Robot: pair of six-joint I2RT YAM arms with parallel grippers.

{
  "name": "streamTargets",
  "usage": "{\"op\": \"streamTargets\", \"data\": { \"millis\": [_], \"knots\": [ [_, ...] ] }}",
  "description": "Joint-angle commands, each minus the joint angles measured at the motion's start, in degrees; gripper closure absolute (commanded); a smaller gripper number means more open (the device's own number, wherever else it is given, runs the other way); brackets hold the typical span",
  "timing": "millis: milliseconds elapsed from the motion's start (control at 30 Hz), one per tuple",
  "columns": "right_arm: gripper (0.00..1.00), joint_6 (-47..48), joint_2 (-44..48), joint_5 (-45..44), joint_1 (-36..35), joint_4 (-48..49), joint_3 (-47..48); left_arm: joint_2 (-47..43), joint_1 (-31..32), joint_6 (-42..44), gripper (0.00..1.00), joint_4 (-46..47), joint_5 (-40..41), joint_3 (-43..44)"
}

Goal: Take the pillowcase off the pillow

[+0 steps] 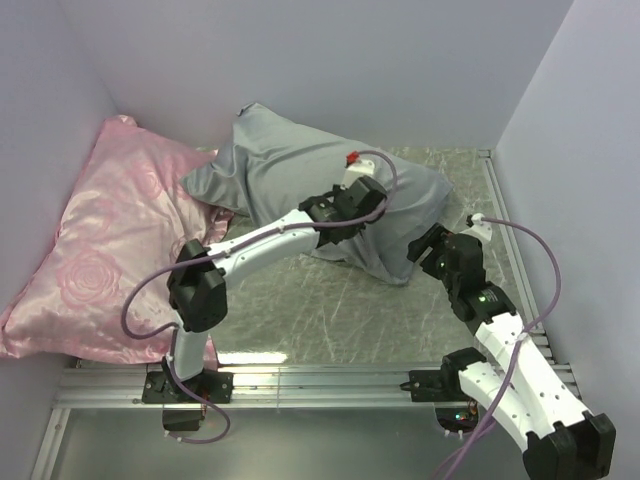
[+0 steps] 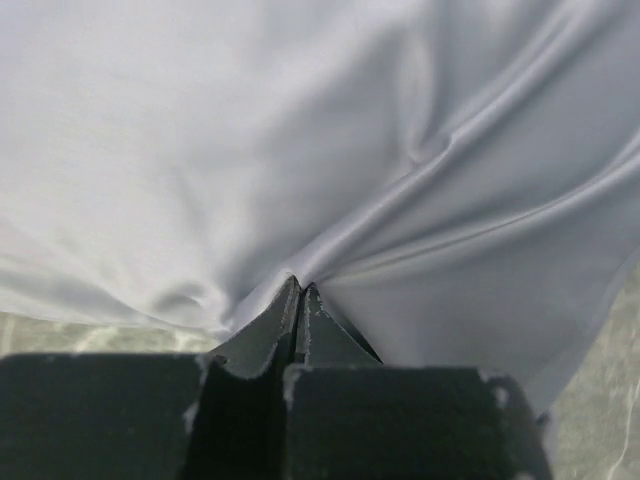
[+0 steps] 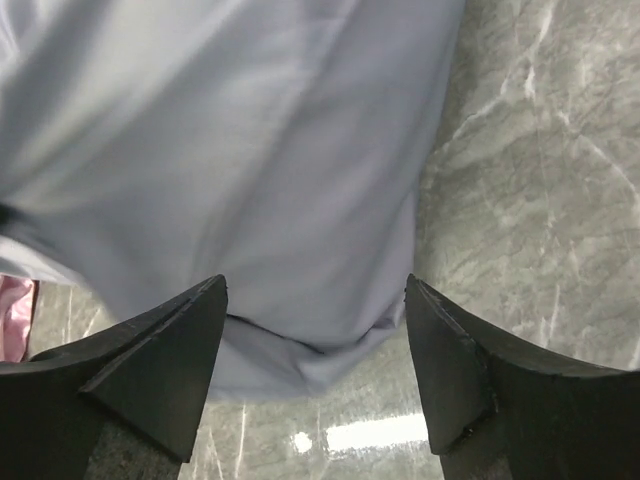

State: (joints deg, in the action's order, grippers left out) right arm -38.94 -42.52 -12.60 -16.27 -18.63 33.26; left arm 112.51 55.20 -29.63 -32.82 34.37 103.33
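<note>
The silver-grey pillowcase (image 1: 300,165) lies on the marble table at the back middle, bulging over the pillow inside; the white pillow itself is hidden. My left gripper (image 1: 345,222) is shut on a pinch of pillowcase fabric at its near side; in the left wrist view the closed gripper (image 2: 300,290) has the pillowcase (image 2: 330,130) puckering into folds around it. My right gripper (image 1: 428,245) is open at the pillowcase's near right corner. In the right wrist view that gripper (image 3: 316,300) straddles the pillowcase's corner (image 3: 290,220) without touching it.
A larger pink rose-patterned pillow (image 1: 100,250) lies against the left wall, touching the pillowcase's left end. White walls close in the left, back and right. A metal rail (image 1: 320,385) runs along the near edge. Bare marble table (image 1: 310,310) shows in front of the pillowcase.
</note>
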Motion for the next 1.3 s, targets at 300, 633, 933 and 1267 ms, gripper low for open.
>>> {"op": "streamTargets", "data": {
  "millis": [300, 633, 933, 1267],
  "knots": [
    [0.24, 1.23, -8.71, 9.35, 0.02, 12.91, -1.97, -7.13, -4.22, -0.87, 1.00, -0.40, 1.31, 2.58],
    [0.19, 1.49, -7.03, 4.25, -4.03, 10.55, 3.12, -7.21, -5.45, -2.54, 1.00, 1.35, -1.14, -2.08],
    [0.46, -1.49, -17.42, 2.58, -4.29, 13.80, 0.94, -5.03, -8.09, -2.89, 1.00, 2.32, -5.45, -1.73],
    [0.88, -5.09, -8.37, -0.06, -0.43, 6.60, -6.79, 0.52, -14.76, -4.12, 1.00, 3.64, -11.16, -0.85]
  ]
}}
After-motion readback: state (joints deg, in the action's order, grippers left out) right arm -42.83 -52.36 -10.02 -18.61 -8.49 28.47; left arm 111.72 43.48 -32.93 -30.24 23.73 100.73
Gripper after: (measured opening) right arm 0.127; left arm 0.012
